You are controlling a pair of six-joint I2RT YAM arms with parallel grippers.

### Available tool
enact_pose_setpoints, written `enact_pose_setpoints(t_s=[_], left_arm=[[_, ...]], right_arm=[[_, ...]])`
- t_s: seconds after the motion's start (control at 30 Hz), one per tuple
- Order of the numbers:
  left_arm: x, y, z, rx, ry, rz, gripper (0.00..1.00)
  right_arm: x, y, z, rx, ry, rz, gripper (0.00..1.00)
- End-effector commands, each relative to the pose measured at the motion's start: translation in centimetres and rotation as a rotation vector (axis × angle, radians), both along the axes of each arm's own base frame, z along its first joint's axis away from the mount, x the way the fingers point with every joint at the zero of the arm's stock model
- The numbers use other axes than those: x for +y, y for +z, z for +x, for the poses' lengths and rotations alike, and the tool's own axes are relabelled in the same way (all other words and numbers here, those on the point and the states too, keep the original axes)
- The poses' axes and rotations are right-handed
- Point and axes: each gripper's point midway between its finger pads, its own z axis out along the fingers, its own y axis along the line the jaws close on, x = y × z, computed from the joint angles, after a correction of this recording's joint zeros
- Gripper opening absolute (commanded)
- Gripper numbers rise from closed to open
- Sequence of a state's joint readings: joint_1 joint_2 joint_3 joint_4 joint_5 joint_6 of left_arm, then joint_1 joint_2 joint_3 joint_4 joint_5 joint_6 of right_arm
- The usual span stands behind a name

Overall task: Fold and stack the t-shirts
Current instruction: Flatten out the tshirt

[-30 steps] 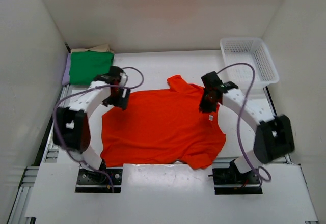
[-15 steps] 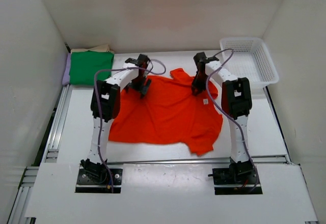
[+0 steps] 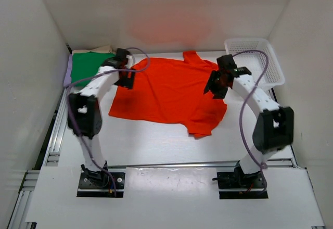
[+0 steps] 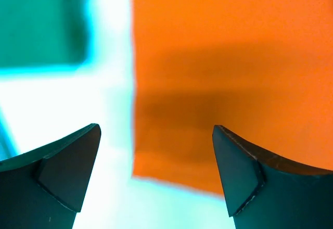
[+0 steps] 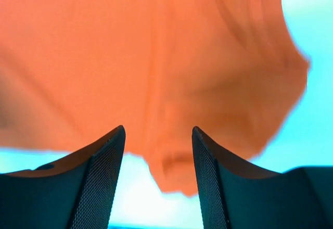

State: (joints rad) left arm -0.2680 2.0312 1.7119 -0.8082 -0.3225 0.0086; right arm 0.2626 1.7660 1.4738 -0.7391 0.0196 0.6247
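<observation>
The orange-red cloth t-shirt [image 3: 166,91] lies spread open on the far half of the white tabletop [image 3: 156,143], its collar pointing toward the right and 1 short sleeve trailing toward the near right. The fabric is thin, matte and limp. It lies mostly flat, with low ripples and a few soft creases near that sleeve, and its left hem runs as a straight edge.

In the far left corner, a bright green t-shirt [image 3: 91,68] sits folded into a neat rectangle on top of a pile. A beige tan t-shirt [image 3: 96,49] peeks out behind it and a lilac purple t-shirt [image 3: 67,73] shows as a strip along its left side.

The tabletop is smooth and white, with aluminium rails [image 3: 51,148] along its left edge. Plain white panels close it in on 3 sides, and the back wall carries a faint reddish glow above the shirt.

A white plastic mesh basket [image 3: 248,40] stands at the far right corner, just beyond the right arm.

The left gripper [image 4: 155,130] hangs over the shirt's left edge, fingers spread wide with nothing between them. The right gripper [image 5: 157,129] hangs over the shirt's right side near the sleeve, its ribbed fingers apart and gripping nothing. The 2 arms arch over the table's sides and hide small parts of the shirt's outer edges.
</observation>
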Motion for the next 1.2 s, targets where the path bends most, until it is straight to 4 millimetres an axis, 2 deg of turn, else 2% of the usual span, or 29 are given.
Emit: enact_pose_setpoints(t_s=[0.0, 0.03, 0.1, 0.13, 0.17, 0.2, 0.23, 0.27, 0.33, 0.4, 0.47, 0.53, 0.57, 0.6, 0.67, 0.8, 0.83, 0.97, 1.0, 1.07, 1.13, 1.17], left_arm=[[4.2, 4.9, -4.1, -0.075, 0.067, -0.116, 1.0], [5.0, 2.8, -6.0, -0.01, 0.082, -0.119, 1.0], [6.8, 1.5, -7.9, 0.039, 0.125, -0.14, 1.0], [7.1, -0.1, -9.4, 0.098, 0.134, -0.154, 1.0], [7.3, -1.1, -9.9, 0.128, 0.143, -0.169, 1.0], [7.3, -2.5, -10.4, 0.173, 0.147, -0.195, 1.0], [7.8, -3.4, -10.8, 0.2, 0.165, -0.213, 1.0], [7.8, -4.1, -10.9, 0.22, 0.169, -0.229, 1.0], [7.3, -5.8, -11.2, 0.274, 0.166, -0.269, 1.0], [6.8, -6.5, -11.1, 0.297, 0.159, -0.295, 1.0], [6.8, -7.7, -10.7, 0.317, 0.162, -0.293, 1.0], [6.8, -9.2, -10.8, 0.358, 0.168, -0.291, 0.98], [6.6, -9.3, -10.5, 0.36, 0.164, -0.302, 0.96], [6.9, -9.7, -10.6, 0.369, 0.174, -0.303, 0.94], [6.7, -9.8, -10.4, 0.372, 0.171, -0.315, 0.77], [6.3, -9.8, -10.4, 0.374, 0.163, -0.335, 0.51], [6.1, -10.0, -10.7, 0.384, 0.161, -0.345, 0.48], [5.9, -9.3, -11.0, 0.37, 0.156, -0.354, 0.46], [5.9, -9.2, -11.4, 0.371, 0.156, -0.354, 0.46], [5.9, -9.4, -11.7, 0.38, 0.158, -0.354, 0.46], [5.9, -9.1, -11.6, 0.371, 0.156, -0.354, 0.39], [6.4, -9.1, -11.6, 0.369, 0.168, -0.346, 0.3]], right_arm=[[-0.2, 0.1, -4.6, 0.017, 0.013, 0.043, 0.58], [0.0, -1.3, -7.1, 0.065, 0.034, 0.051, 0.58], [-0.1, -2.5, -9.2, 0.106, 0.049, 0.051, 0.58], [-0.3, -2.6, -10.0, 0.108, 0.049, 0.051, 0.58], [-0.5, -3.1, -10.9, 0.126, 0.04, 0.05, 0.58], [-0.9, -4.5, -12.1, 0.148, 0.039, 0.044, 0.58], [-0.8, -4.5, -12.7, 0.136, 0.044, 0.058, 0.58], [-0.6, -4.8, -12.9, 0.127, 0.051, 0.075, 0.58], [-0.4, -6.5, -14.7, 0.174, 0.068, 0.106, 0.58], [0.0, -7.1, -15.6, 0.192, 0.081, 0.135, 0.58], [-0.2, -8.6, -17.0, 0.234, 0.06, 0.142, 0.58], [-0.3, -8.9, -17.5, 0.225, 0.052, 0.149, 0.58], [-0.6, -9.5, -18.3, 0.24, 0.054, 0.132, 0.58], [-0.5, -9.7, -18.1, 0.226, 0.056, 0.136, 0.58], [-0.8, -10.1, -17.7, 0.202, 0.06, 0.117, 0.59], [-1.0, -11.0, -16.6, 0.178, 0.059, 0.09, 0.59], [-0.9, -11.1, -16.2, 0.168, 0.059, 0.093, 0.59], [-0.5, -11.7, -15.6, 0.159, 0.075, 0.106, 0.51], [-0.4, -12.1, -15.8, 0.176, 0.077, 0.11, 0.44], [0.1, -12.1, -16.1, 0.194, 0.089, 0.136, 0.38], [0.7, -12.1, -16.4, 0.215, 0.095, 0.169, 0.25], [0.9, -11.7, -16.4, 0.209, 0.102, 0.187, 0.2]])
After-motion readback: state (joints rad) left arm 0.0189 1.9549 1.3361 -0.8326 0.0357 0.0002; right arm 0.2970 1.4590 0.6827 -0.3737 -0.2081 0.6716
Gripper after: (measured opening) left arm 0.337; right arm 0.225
